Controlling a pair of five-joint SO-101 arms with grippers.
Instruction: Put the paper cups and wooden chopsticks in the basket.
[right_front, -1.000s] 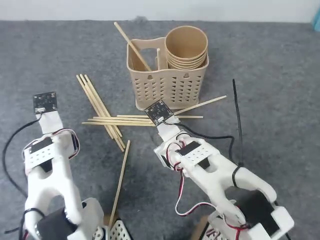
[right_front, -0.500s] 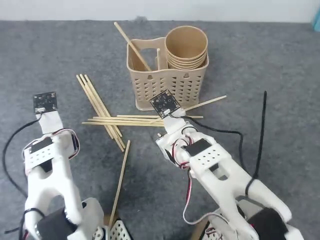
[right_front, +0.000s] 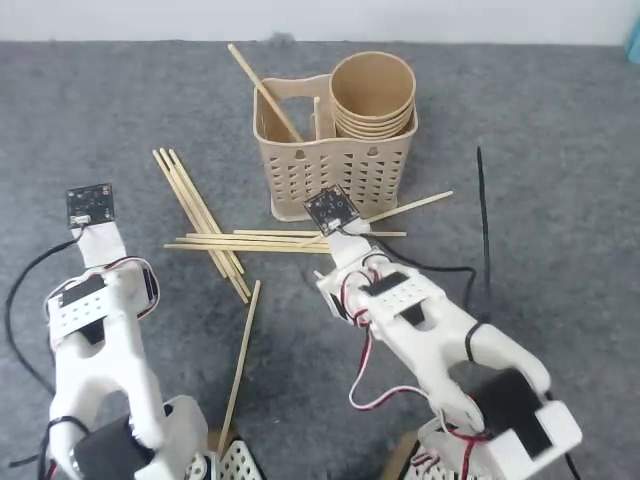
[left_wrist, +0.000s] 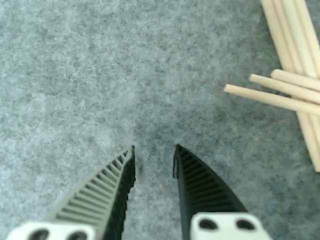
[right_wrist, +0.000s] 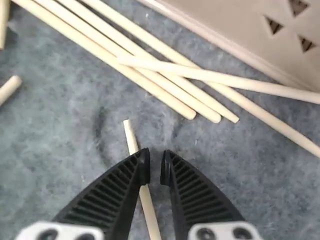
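Note:
A beige basket stands at the back and holds a stack of paper cups and one leaning chopstick. Several wooden chopsticks lie scattered on the grey carpet in front of it, and one lies between the arms. My right gripper hovers just before the basket's base, its fingers nearly together with nothing between them. A loose chopstick runs under one finger. My left gripper hangs slightly open over bare carpet, apart from some chopstick ends.
The right arm's wrist board sits close to the basket's front wall. A black cable stands up on the right. Another chopstick lies in front of the basket, pointing out past its right corner. Bare carpet spreads to the far left and right.
The right arm has moved forward and a little right, toward the basket. Its black cable swung right, then back. The left arm has not moved.

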